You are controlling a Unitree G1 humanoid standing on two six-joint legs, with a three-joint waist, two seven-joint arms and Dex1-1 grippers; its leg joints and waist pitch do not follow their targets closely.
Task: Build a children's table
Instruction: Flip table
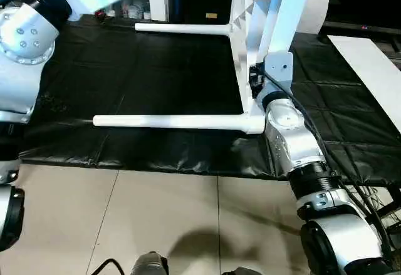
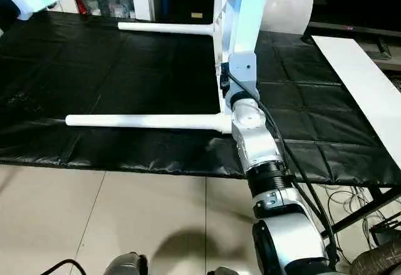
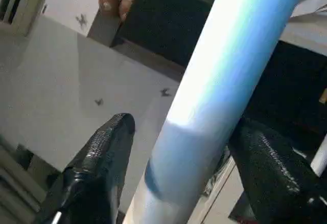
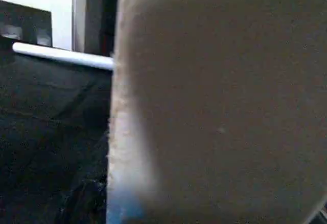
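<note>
Right forearm (image 1: 294,143) sits closest, at the tabletop's (image 1: 156,68) front edge; can't tell its fingers' state. Left fingers (image 3: 102,152) straddle a white leg (image 3: 214,106), not yet pinching, its long axis running between them.

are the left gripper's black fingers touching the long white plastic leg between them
Cannot tell. In the left wrist view the long white plastic leg runs between the left gripper's black fingers, hiding where they might meet.
</note>
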